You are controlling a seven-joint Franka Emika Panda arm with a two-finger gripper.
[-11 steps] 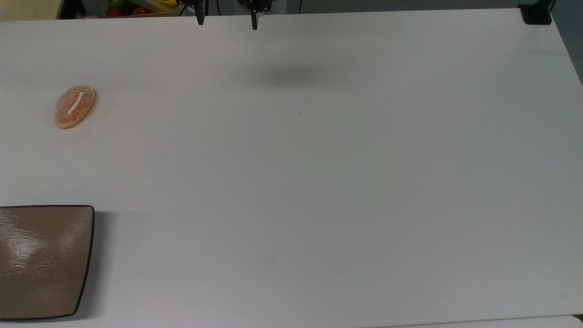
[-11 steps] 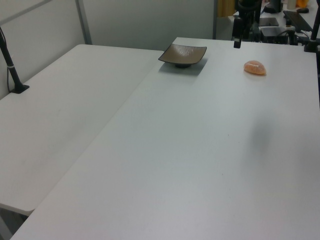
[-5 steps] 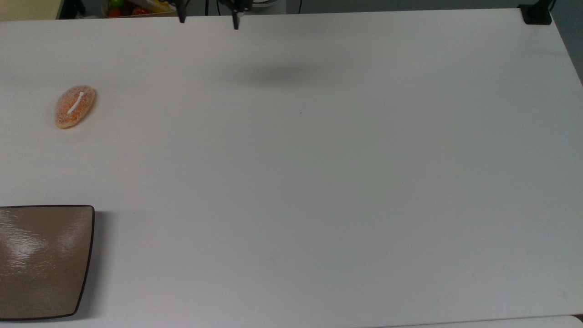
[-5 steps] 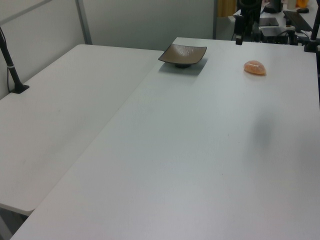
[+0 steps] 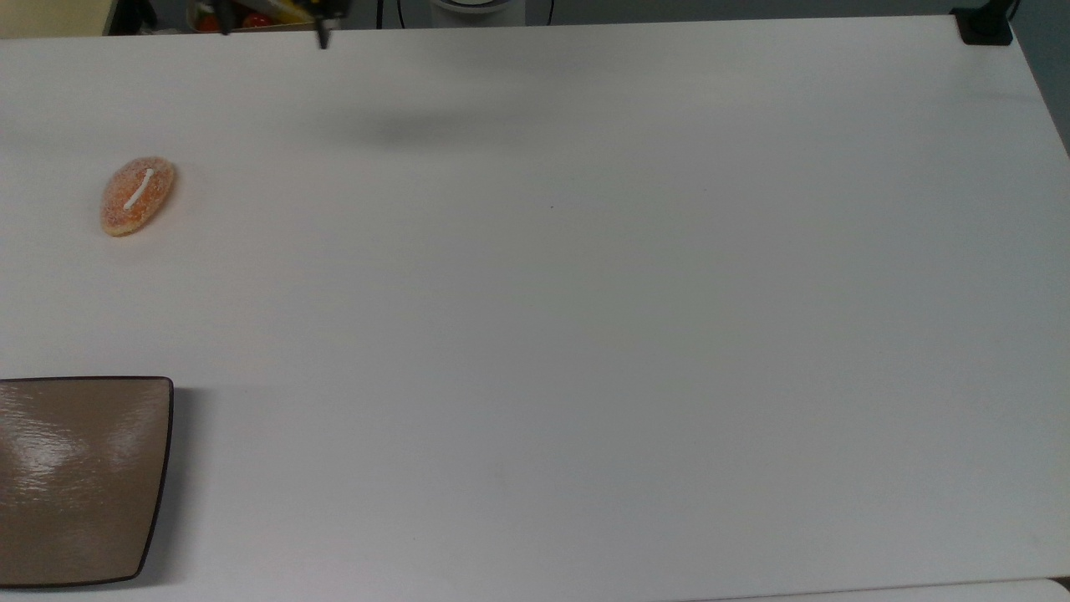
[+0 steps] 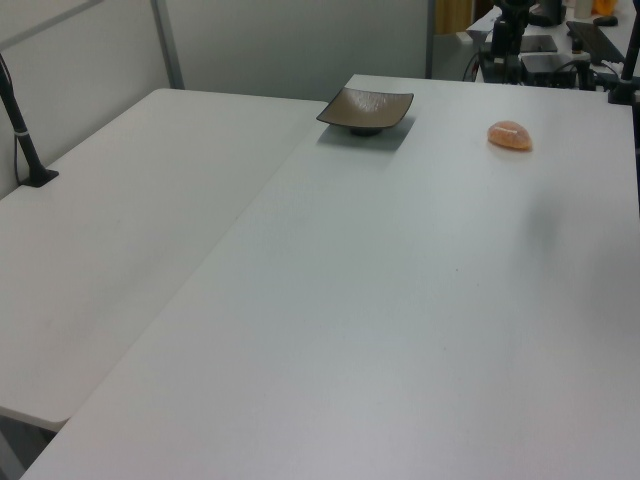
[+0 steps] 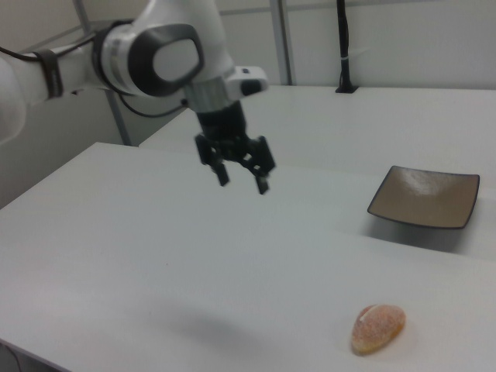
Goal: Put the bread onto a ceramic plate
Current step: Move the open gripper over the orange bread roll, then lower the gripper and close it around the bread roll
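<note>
With the gripper [image 7: 240, 177] spread, empty and high above the bench [image 5: 585, 334], we judge it should descend squarely over the bread [image 5: 138, 196], lying well apart from the ceramic plate [image 5: 79, 481], and close across its narrow width.

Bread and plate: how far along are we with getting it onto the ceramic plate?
Nothing is done yet. The bread lies on the white table, apart from the ceramic plate, which holds nothing. In hand: the end effector hangs open above the table in the right view, away from the bread, holding nothing. Left: reach the bread, grasp it, carry it over, set it on the plate.
</note>
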